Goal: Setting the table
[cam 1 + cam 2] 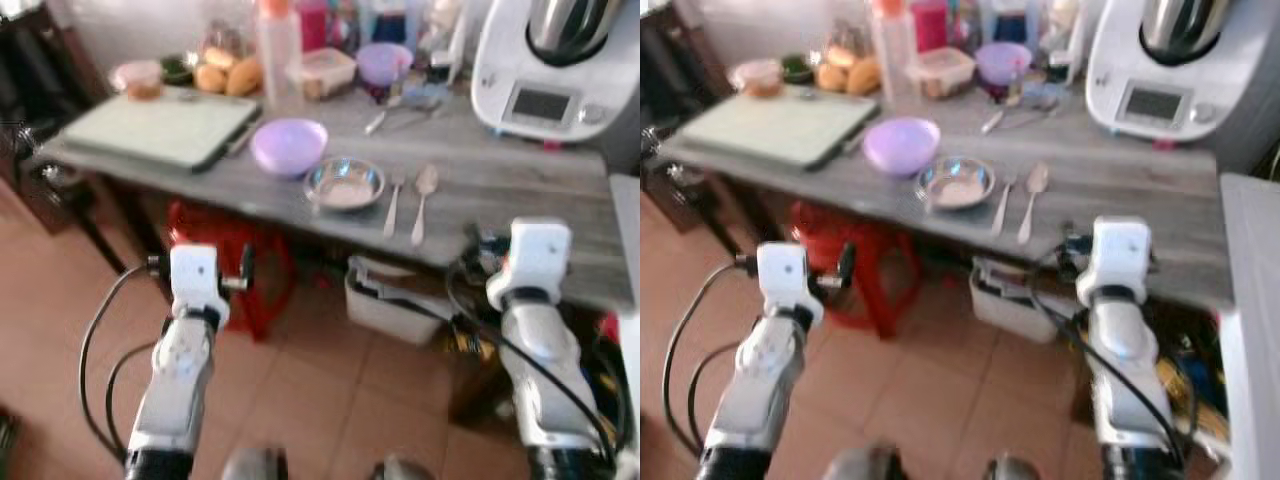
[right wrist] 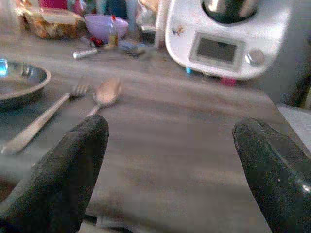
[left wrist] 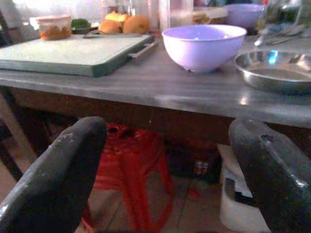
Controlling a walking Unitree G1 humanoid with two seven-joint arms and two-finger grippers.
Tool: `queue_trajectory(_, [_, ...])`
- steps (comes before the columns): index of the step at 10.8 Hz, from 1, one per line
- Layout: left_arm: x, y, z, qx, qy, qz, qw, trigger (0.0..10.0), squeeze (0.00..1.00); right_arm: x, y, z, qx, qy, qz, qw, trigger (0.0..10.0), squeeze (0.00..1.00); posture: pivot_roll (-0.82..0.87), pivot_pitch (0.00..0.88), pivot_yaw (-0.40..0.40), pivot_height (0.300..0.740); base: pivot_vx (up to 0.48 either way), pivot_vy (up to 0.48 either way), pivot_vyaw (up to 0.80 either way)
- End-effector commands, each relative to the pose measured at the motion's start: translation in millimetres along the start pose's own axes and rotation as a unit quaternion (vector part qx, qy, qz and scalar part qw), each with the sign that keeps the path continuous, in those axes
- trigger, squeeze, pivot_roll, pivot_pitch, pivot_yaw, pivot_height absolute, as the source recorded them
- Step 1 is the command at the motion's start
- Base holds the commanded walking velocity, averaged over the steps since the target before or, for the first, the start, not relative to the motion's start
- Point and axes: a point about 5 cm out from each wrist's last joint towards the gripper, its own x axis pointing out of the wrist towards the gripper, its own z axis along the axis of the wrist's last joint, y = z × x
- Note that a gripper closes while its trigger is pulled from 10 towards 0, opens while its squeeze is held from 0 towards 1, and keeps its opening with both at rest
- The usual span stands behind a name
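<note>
1. Standing before the desk (image 1: 520,185), with the lilac bowl (image 1: 288,146), steel dish (image 1: 345,184), fork (image 1: 393,203) and spoon (image 1: 424,200) already laid near its front edge; probably little left.
2. Hovering short of the edge, left tool (image 3: 160,165) and right tool (image 2: 170,165) both spread wide, holding nothing.

We can read no text, label, brand or number anywhere in these views. The white kitchen machine (image 1: 545,75) at the back of the grey table (image 1: 500,190) has a small display panel (image 2: 216,49), but we see it blank and blurred, and the containers (image 1: 325,70) and bottles (image 1: 278,45) behind the bowls are too soft for us to make out any print.
</note>
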Motion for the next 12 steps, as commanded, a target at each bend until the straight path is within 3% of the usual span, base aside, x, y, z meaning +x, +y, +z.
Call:
queue_trajectory(1, [-0.4, 2.8, 0.0, 0.007, 0.000, 0.006, 1.000, 10.0, 0.00, 0.7, 1.5, 4.6, 0.011, -0.013, 0.004, 1.000, 10.0, 0.00, -0.02, 0.000, 0.012, 0.740, -0.259, 0.000, 0.00])
queue_trajectory(3, [0.3, 1.2, 0.0, 0.007, -0.002, 0.004, 1.000, 10.0, 0.00, 1.4, 11.5, 10.1, 0.015, -0.032, 0.023, 0.999, 10.0, 0.00, -0.02, 0.000, 0.016, 0.740, -0.257, 0.000, 0.00])
queue_trajectory(7, [4.0, -1.5, 2.1, 0.002, -0.010, -0.004, 1.000, 10.0, 0.00, 10.5, 10.3, 20.3, 0.037, -0.045, 0.017, 0.998, 10.0, 0.00, -0.03, 0.000, 0.021, 0.740, -0.184, 0.000, 0.00])
queue_trajectory(8, [4.0, -6.0, 5.4, -0.003, -0.021, -0.019, 1.000, 10.0, 0.00, 10.8, 4.8, 21.6, 0.034, -0.054, -0.011, 0.998, 10.0, 0.00, -0.03, 0.000, 0.023, 0.740, 0.000, 0.000, -0.46])
queue_trajectory(12, [2.4, -8.8, 8.7, -0.017, -0.033, -0.063, 0.997, 10.0, 0.00, 15.1, 5.9, 18.3, 0.035, -0.043, -0.007, 0.998, 10.0, 0.00, -0.03, 0.000, 0.025, 0.740, 0.000, 0.000, -0.80])
